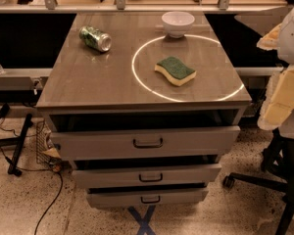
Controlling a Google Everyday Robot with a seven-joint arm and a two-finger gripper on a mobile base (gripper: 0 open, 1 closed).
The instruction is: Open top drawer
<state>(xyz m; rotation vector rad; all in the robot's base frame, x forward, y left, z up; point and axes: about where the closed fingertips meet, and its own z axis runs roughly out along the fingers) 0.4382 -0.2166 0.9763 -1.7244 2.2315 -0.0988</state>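
Note:
The top drawer (147, 142) is the widest of three grey-beige drawers in a cabinet, with a small dark loop handle (148, 143) at its centre. It stands pulled out a little, with a dark gap above its front. The two narrower drawers below, middle (147, 175) and bottom (147, 198), also stand slightly out. My gripper (262, 82) is at the right edge of the view, level with the cabinet top and to the right of it, well away from the handle. Its cream-yellow fingers (283, 99) are spread apart and hold nothing.
On the cabinet top (88, 82) lie a green can on its side (95, 38), a white bowl (178, 23) and a green-and-yellow sponge (175, 70). A black chair base (264, 180) stands on the floor at right. Cables and a stand (17, 146) are at left.

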